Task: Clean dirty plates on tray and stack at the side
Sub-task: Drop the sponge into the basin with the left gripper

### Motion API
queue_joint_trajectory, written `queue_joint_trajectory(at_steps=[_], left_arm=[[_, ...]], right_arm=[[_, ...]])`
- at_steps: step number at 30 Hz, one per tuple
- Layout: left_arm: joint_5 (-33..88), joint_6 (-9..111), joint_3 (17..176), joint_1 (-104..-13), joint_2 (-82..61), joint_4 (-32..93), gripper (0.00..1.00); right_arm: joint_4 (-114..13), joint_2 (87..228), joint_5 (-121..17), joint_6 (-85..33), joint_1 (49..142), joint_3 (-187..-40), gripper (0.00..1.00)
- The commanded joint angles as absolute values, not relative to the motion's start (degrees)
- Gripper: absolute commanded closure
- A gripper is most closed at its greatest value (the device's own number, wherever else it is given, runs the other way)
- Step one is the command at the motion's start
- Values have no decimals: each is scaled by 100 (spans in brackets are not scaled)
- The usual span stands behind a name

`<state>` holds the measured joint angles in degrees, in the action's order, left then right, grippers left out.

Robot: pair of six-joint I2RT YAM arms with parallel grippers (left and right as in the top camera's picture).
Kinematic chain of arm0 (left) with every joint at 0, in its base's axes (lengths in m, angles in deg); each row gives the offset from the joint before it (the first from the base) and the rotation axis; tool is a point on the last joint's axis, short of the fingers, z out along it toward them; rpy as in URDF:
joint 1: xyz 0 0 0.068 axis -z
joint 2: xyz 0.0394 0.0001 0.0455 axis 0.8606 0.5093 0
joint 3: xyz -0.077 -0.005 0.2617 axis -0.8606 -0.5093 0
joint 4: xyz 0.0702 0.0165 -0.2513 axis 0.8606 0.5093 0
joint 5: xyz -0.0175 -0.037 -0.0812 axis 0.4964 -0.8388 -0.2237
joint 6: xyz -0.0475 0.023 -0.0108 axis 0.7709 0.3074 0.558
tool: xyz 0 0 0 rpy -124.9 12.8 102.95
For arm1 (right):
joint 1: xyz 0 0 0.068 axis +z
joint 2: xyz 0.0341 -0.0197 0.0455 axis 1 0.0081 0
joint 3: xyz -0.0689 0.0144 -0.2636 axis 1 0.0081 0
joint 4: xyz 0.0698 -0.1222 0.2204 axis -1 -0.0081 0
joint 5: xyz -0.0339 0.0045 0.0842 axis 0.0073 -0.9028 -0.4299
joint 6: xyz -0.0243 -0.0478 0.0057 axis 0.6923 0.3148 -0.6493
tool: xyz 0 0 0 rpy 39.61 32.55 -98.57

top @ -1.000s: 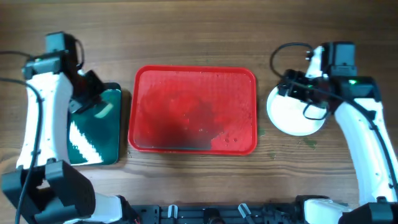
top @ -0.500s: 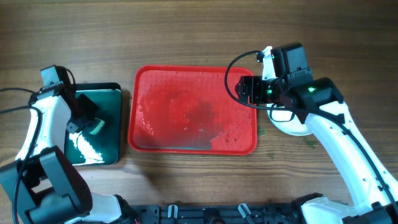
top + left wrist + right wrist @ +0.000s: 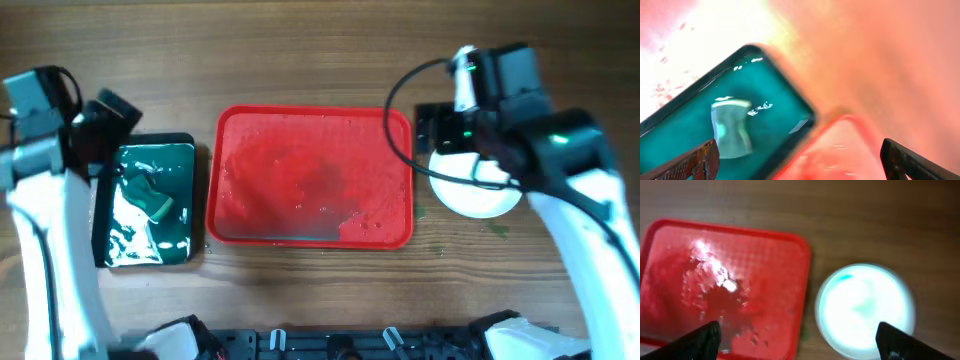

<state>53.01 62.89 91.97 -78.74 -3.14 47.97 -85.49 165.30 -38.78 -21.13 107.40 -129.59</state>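
The large red rectangular plastic tray (image 3: 310,118) lies mid-table, wet and speckled, with no plate on it. The round pale plates (image 3: 478,196) sit just beside its right edge on the wooden table (image 3: 300,50); the glare hides how many are stacked.

The right gripper (image 3: 799,330) hangs above the tray and the plates, jaws spread wide and holding nothing. The left gripper (image 3: 797,150), equally wide and empty, is over the black tray with green inside (image 3: 150,140), where a pale sponge-like block (image 3: 152,200) lies.

The job looks essentially finished. One faint teal fleck near the top plate's rim may need checking.
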Motion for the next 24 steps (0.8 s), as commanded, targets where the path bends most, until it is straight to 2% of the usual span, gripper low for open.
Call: queue_joint_trajectory(at_steps=[1,7,14,17,20,24], left_arm=[[5041,6632,9245,-7828,-884,4810,0],[5041,6632,9245,-7828,-996,4810,0],[5041,6632,9245,-7828,-992,4810,0],[5041,6632,9245,-7828,-992,4810,0],[5041,6632,9245,-7828,-992,4810,0],[5041,6632,9245,-7828,-992,4810,0]], right_arm=[[-9242,16029,-2940,-1956,10751,-13986,0],[-9522,15387,-3038,-1974,10751,-14087,0],[-9801,15317,-3049,-1976,10751,-14087,0],[-9574,15317,-2638,-2492,10751,-14078,0],[-8256,15225,-2464,-2929,10716,-13748,0],[-6309,14624,-3810,-1602,10218,-12530,0]])
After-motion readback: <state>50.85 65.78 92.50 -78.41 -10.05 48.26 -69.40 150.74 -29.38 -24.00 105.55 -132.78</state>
